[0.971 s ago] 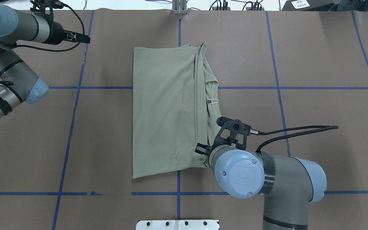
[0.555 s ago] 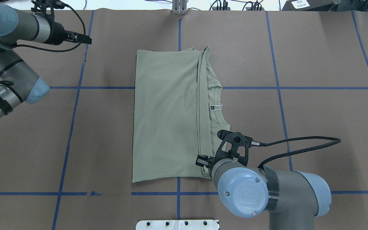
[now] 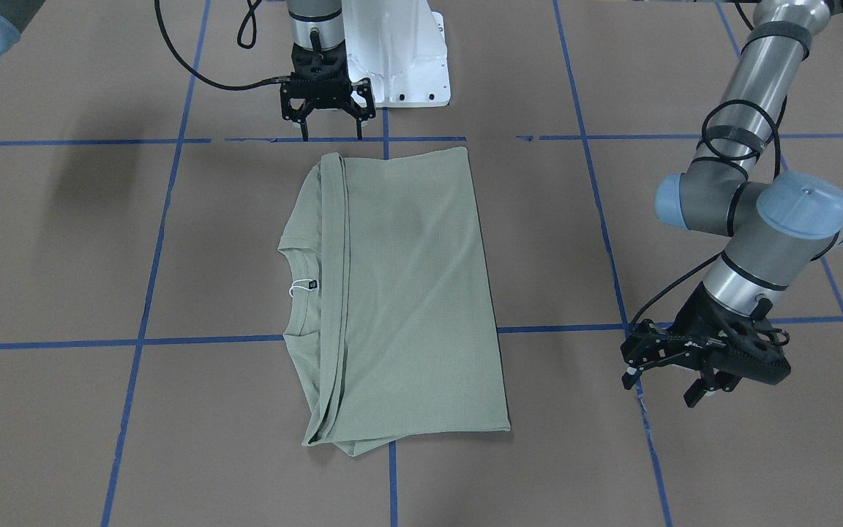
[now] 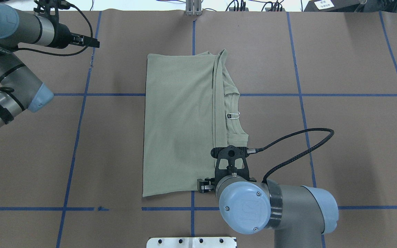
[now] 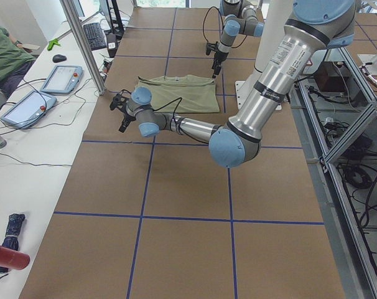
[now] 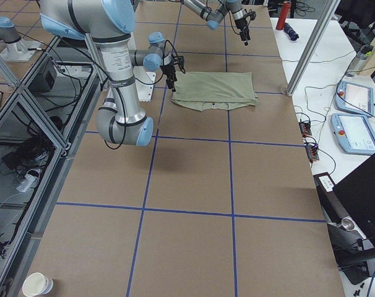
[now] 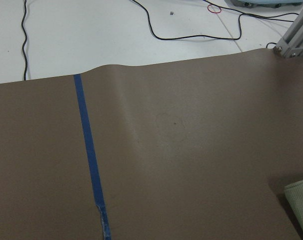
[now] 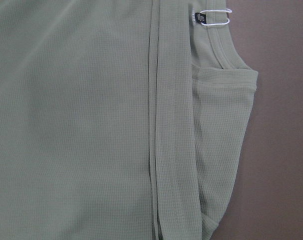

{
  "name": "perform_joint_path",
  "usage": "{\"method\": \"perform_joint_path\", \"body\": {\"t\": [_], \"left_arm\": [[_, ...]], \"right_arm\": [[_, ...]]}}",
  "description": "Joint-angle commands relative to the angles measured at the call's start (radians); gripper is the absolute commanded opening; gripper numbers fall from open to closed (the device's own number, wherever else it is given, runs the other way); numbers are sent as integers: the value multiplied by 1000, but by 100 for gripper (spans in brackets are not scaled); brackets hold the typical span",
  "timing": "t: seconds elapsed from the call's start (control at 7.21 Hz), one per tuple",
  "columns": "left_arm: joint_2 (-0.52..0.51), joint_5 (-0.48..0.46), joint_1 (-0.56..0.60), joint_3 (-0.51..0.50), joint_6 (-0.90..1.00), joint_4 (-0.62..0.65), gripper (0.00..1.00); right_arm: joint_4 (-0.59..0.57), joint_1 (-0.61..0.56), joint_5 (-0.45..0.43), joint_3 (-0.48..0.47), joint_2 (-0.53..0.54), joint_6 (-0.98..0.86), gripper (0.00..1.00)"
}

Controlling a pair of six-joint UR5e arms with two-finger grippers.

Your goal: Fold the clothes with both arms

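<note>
The pale green shirt [image 3: 407, 293] lies flat in the middle of the brown table, folded into a tall rectangle [image 4: 177, 120]. Its ribbed collar and black neck tag [image 3: 311, 285] stick out along one long side. My right gripper [image 3: 331, 130] hangs open and empty just past the shirt's edge nearest the robot, over that collar-side corner. The right wrist view looks down on the folded band and the tag [image 8: 199, 17]. Well off to the shirt's other side, my left gripper [image 3: 661, 386] is open and empty above bare table. Only a shirt corner [image 7: 299, 205] shows in its wrist view.
Blue tape lines [image 4: 191, 208] grid the brown table cover. The white base plate [image 3: 399, 58] sits at the robot's edge. Beyond the far edge stand an aluminium post [image 5: 83, 43], tablets [image 5: 61, 78] and a seated person [image 5: 2, 56].
The shirt shifted slightly to the right and its near edge straightened. My right gripper then drew back toward the robot and a little left, off the cloth. The left arm stayed still.
</note>
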State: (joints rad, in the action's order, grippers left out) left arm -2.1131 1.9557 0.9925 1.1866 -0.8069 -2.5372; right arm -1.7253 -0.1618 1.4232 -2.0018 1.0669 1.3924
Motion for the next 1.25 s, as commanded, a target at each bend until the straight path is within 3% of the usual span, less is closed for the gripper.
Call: {"method": "perform_joint_path", "body": {"t": [0.0, 0.42, 0.83, 1.11], "left_arm": [[1, 0, 0, 1, 0, 0, 100], [1, 0, 0, 1, -2, 0, 100], [1, 0, -2, 1, -2, -2, 100], [1, 0, -2, 1, -2, 0, 100]], "right_arm": [[-46, -4, 29, 47, -21, -163, 77], [-76, -4, 29, 67, -21, -266, 60], [-65, -4, 29, 84, -24, -291, 57], [-62, -4, 31, 165, -103, -289, 57]]}}
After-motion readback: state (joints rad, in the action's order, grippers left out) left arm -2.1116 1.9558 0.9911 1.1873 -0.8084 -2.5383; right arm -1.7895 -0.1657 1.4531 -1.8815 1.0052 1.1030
